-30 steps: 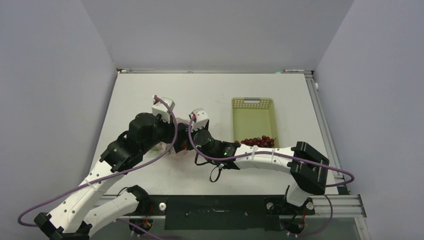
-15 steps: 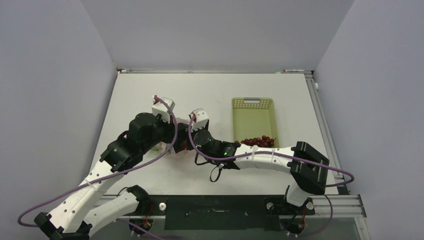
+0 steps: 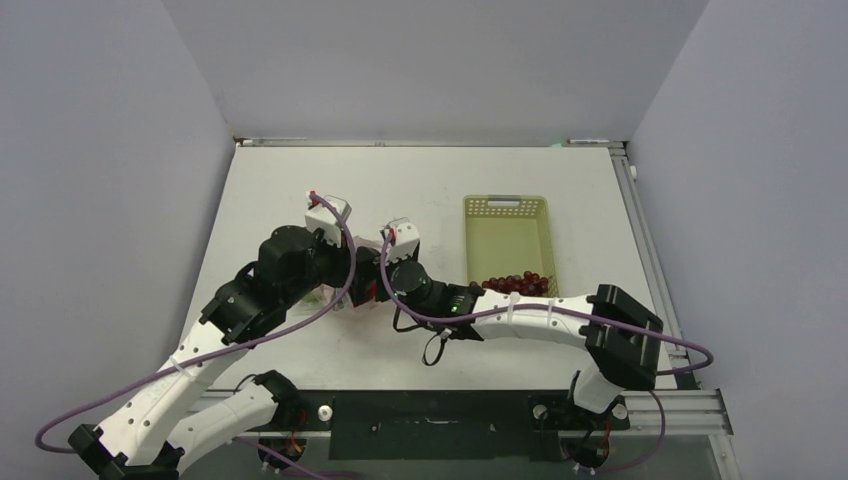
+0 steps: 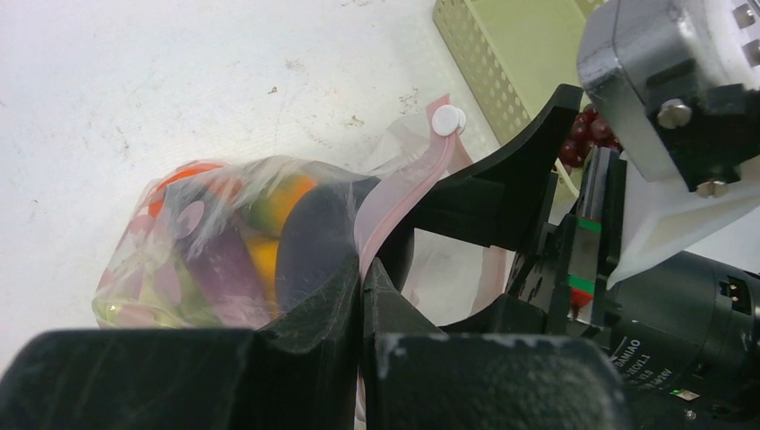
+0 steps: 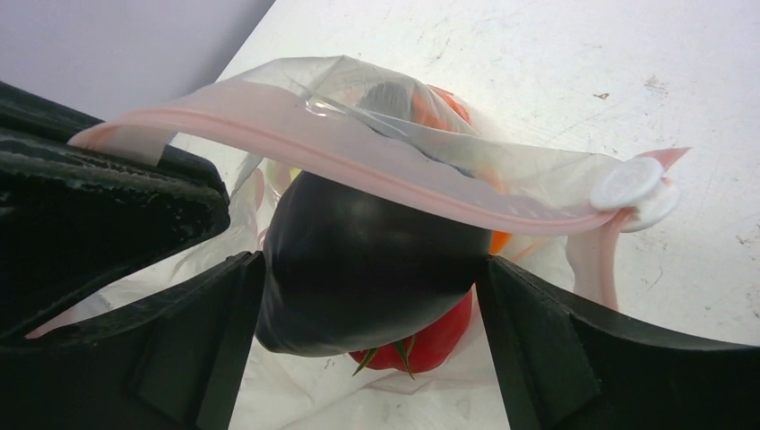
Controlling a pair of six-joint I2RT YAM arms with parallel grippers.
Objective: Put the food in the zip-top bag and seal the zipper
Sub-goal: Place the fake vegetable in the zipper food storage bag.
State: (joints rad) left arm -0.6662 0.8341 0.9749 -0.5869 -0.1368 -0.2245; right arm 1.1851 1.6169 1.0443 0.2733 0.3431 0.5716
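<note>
The clear zip-top bag (image 4: pixel 193 255) lies on the table, holding an orange, a yellow piece and other food. My left gripper (image 4: pixel 361 269) is shut on the pink zipper (image 4: pixel 405 195) and holds the mouth up. A white slider (image 5: pixel 632 184) sits at the strip's end. My right gripper (image 5: pixel 369 267) is shut on the dark purple eggplant (image 5: pixel 358 233) in the bag's mouth, under the zipper (image 5: pixel 358 157). A red tomato (image 5: pixel 435 345) lies below the eggplant. Dark red grapes (image 3: pixel 518 283) lie in the mesh basket. In the top view both wrists hide most of the bag (image 3: pixel 345 303).
The pale yellow-green mesh basket (image 3: pixel 507 225) stands right of the two grippers, with the grapes at its near end; its corner shows in the left wrist view (image 4: pixel 502 54). The two wrists are close together over the bag. Grey walls enclose the table.
My right wrist has shifted slightly to the right with the eggplant. The left arm and the bag have stayed in place.
</note>
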